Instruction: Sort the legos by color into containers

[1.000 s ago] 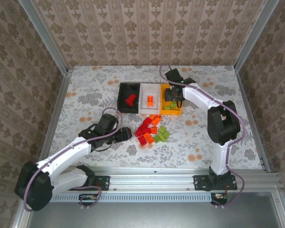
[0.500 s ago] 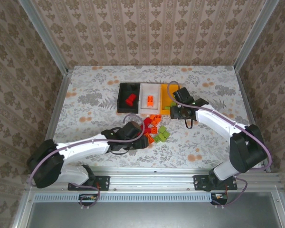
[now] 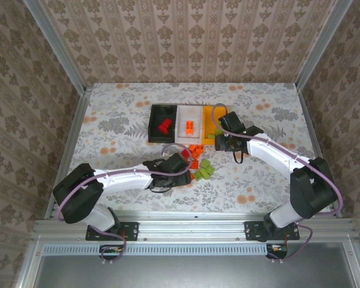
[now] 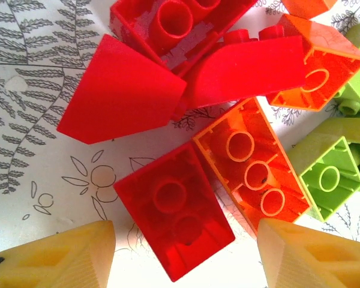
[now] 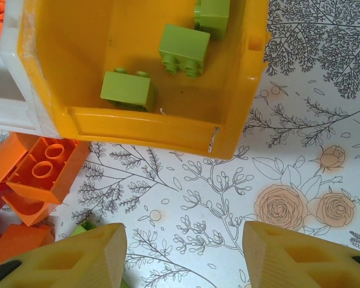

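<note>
The loose legos [image 3: 195,161] lie in a pile of red, orange and light green bricks near of the containers. My left gripper [image 3: 184,163] is down at the pile's left side. In the left wrist view it [image 4: 186,255] stands open astride a red brick [image 4: 174,219] lying studs down, with a gap on each side. An orange brick [image 4: 252,162] and a green brick [image 4: 327,174] lie just right of it. My right gripper [image 5: 183,258] hangs open over bare table, just near of the orange-yellow bin [image 5: 144,126], which holds green bricks [image 5: 128,90].
The black bin [image 3: 159,113] holds a red brick [image 3: 164,126]. Beside it the white bin [image 3: 190,114] holds an orange one [image 3: 190,126]. The three bins stand side by side, touching. Metal frame rails edge the table. Orange bricks [image 5: 45,168] lie left of the right gripper.
My left arm has reached right into the pile and its jaws have narrowed round the red brick. My right arm came back from over the orange-yellow bin to its near side.
</note>
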You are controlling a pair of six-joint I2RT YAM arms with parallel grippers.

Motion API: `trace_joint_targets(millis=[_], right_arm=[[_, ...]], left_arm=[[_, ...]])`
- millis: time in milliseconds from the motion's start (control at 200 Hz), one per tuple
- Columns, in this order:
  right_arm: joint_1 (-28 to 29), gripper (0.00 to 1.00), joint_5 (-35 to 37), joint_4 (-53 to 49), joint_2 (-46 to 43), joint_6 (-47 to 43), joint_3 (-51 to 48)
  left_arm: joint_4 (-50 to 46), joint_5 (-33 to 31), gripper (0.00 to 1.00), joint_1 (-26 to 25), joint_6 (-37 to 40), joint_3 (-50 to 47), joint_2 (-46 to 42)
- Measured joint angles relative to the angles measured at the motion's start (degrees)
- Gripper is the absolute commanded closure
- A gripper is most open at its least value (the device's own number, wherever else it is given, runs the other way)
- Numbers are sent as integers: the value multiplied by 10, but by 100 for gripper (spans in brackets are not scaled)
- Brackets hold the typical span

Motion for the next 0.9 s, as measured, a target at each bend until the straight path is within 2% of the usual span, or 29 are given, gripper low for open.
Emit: trace_joint_targets(millis=[345,725,900], right_arm=[[0,45,0,12,-2,1,-4],[0,45,-1,12,-8,12,-10],[0,45,-5,12,-8,13,-10]], left_arm=[[25,-30,38,0,0,-39,-2],[7,-50,37,1,10,-85,-87],[7,-50,36,23,28,-85,-96]])
